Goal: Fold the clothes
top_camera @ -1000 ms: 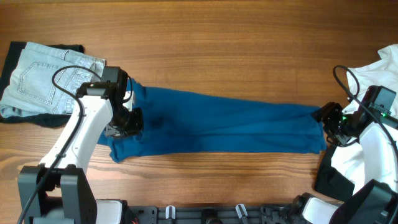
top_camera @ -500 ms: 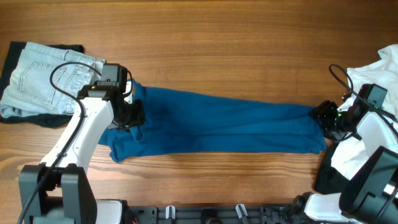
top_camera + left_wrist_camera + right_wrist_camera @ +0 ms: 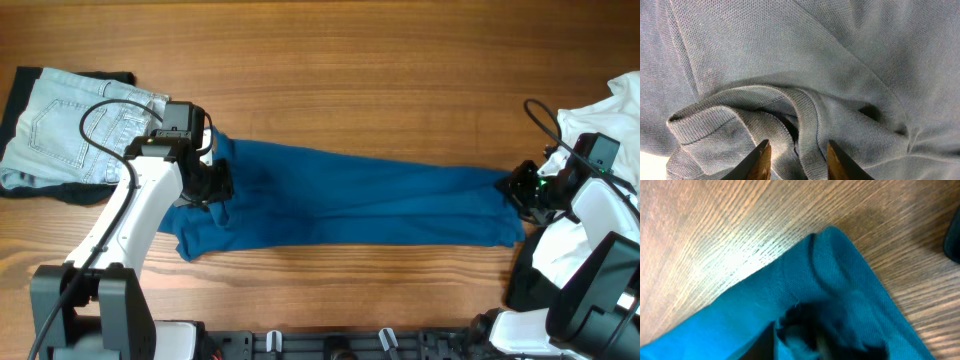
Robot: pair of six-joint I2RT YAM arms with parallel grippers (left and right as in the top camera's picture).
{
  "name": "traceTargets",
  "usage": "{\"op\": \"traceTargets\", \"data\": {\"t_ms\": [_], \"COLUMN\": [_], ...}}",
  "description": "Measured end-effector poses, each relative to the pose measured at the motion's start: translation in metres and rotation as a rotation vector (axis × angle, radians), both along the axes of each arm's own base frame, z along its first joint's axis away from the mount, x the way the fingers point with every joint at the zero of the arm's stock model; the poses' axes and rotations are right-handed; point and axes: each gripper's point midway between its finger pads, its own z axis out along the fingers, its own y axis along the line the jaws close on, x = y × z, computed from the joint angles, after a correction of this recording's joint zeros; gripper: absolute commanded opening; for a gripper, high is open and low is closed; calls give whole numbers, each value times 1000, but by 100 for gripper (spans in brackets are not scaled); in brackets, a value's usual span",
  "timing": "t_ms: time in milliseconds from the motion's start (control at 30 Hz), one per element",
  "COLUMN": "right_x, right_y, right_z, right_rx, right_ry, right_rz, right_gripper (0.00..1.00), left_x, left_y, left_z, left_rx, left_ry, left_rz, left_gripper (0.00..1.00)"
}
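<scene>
Left pincer (image 3: 799, 152): set at a raised ridge of the ribbed collar (image 3: 807, 112) at the left end of the shirt (image 3: 370, 205). With cloth filling the gap, it is part open, not clamped.
Right pincer (image 3: 522, 190): set on the corner at the shirt's right end. Its fingers are barely seen in its own wrist view, so whether they are apart or together cannot be told.
Shirt: laid as one long creased band across the table (image 3: 350, 70) and spanned from end to end by the two pincers.
Step in hand: judged to be taking hold of both ends so that one can be carried over the other.
Done well: all layers should be caught at each end, not the collar rib alone. The band should be kept lightly taut so creases are drawn out, and both ends should be raised evenly.
Count, pincers: two.
Count, clothes: one shirt. One pair of jeans (image 3: 70, 125) is beyond the shirt's left end, with dark cloth (image 3: 60, 195) under them. One white heap (image 3: 610, 115) is beyond its right end.
</scene>
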Motion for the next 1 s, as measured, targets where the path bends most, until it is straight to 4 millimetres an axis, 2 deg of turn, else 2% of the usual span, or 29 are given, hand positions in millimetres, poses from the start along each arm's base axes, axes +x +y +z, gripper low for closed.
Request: {"op": "traceTargets", "data": {"t_ms": [67, 133, 200, 433, 467, 500, 533, 567, 633, 667, 700, 767, 867, 1000], "right_x": [-4, -16, -39, -50, -53, -55, -56, -57, -59, -58, -55, -37, -15, 6], "right_y": [0, -2, -4, -22, -24, -27, -30, -33, -36, -37, -38, -46, -48, -35], "right_z": [-1, -3, -2, 18, 17, 17, 16, 16, 16, 16, 17, 19, 24, 30], "right_rx": [-2, -15, -35, -139, -152, -164, -177, -193, -208, -213, -218, -250, -251, -183], "right_ry": [22, 87, 210, 255, 271, 282, 293, 299, 307, 304, 293, 209, 105, -4], "right_rz": [-3, -16, -50, -130, -147, -160, -184, -192, -208, -213, -211, -185, -144, -59], "right_gripper": [4, 4, 4, 5, 15, 34, 63, 75, 89, 91, 92, 91, 81, 79], "left_x": [0, 0, 0, 0, 0, 0, 0, 0, 0, 0, 0, 0, 1, 9], "left_y": [0, 0, 0, 0, 0, 0, 0, 0, 0, 1, 1, 1, 2, 0], "left_z": [0, 0, 0, 0, 0, 0, 0, 0, 0, 0, 0, 0, 0, 1], "left_rx": [0, 0, 0, 0, 0, 0, 0, 0, 1, 4, 4, 7, 9, 3], "left_ry": [0, 0, 0, 0, 1, 1, 1, 1, 1, 1, 0, 1, -1, -36], "left_rz": [0, 0, 0, 3, 3, 3, 3, 3, 4, 4, 4, 11, 15, 4], "left_gripper": [36, 35, 33, 31, 31, 31, 31, 32, 39, 42, 44, 47, 46, 52]}}
